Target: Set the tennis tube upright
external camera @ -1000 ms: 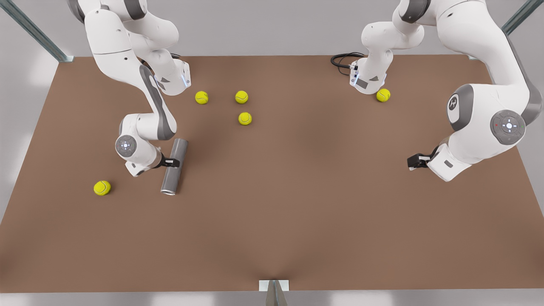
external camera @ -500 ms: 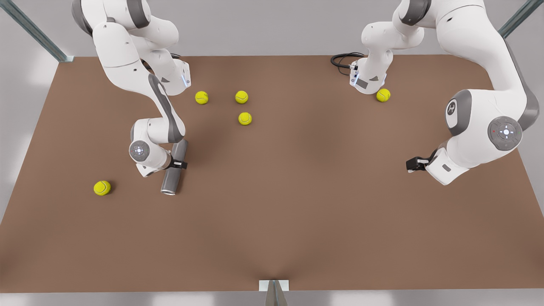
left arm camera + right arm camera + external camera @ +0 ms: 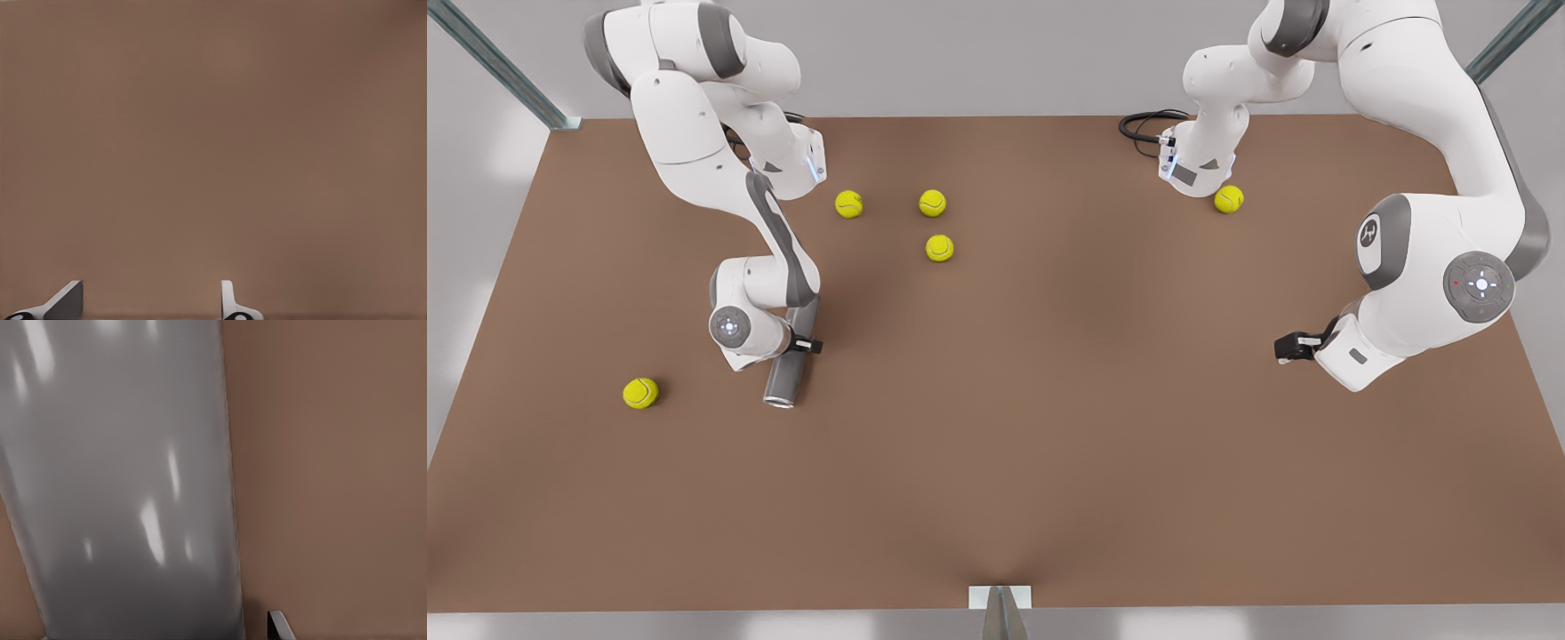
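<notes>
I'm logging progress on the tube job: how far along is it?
Early stage. The tennis tube lies flat on the table, so nothing is finished yet. In hand: the right gripper straddles the tube's middle, fingers around it; whether they have closed is unclear. The left gripper waits open over bare table. Left: grip, lift, stand it upright.

No readable text, labels or numbers anywhere.
</notes>
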You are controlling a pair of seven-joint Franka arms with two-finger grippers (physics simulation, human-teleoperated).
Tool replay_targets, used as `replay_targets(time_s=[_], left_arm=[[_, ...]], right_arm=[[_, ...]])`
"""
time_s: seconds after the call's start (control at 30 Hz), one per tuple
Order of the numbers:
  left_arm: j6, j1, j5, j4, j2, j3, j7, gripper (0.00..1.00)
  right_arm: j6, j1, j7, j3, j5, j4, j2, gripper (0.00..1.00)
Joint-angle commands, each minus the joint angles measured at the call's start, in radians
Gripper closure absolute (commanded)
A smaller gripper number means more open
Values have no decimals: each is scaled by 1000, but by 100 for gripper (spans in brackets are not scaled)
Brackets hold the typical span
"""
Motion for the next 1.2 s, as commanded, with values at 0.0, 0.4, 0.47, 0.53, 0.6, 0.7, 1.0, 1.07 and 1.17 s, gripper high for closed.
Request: replay_targets(time_s=[0.0,0.4,0.47,0.53,0.6,0.7,1.0,1.07,1.17], left_arm=[[0,0,1,1,-1,0,1,0],[0,0,1,2,-1,0,1,0],[0,0,1,4,1,0,1,0],[0,0,1,4,1,0,0,0],[0,0,1,5,1,0,1,0],[0,0,0,5,1,0,0,0],[1,0,0,7,4,0,0,0],[1,0,0,7,5,0,0,0],[1,0,0,7,7,0,0,0]], right_arm=[[-2,0,25,0,2,2,2,4],[-48,-2,18,1,0,35,22,21],[-76,-3,18,1,2,45,17,22],[-76,-3,18,1,0,48,18,23],[-116,-5,12,6,0,68,14,23],[-212,-5,-54,37,-14,144,-8,23],[-283,327,-413,166,-343,700,138,23],[-271,367,-630,183,-429,780,189,23],[-242,434,-827,225,-592,861,259,23]])
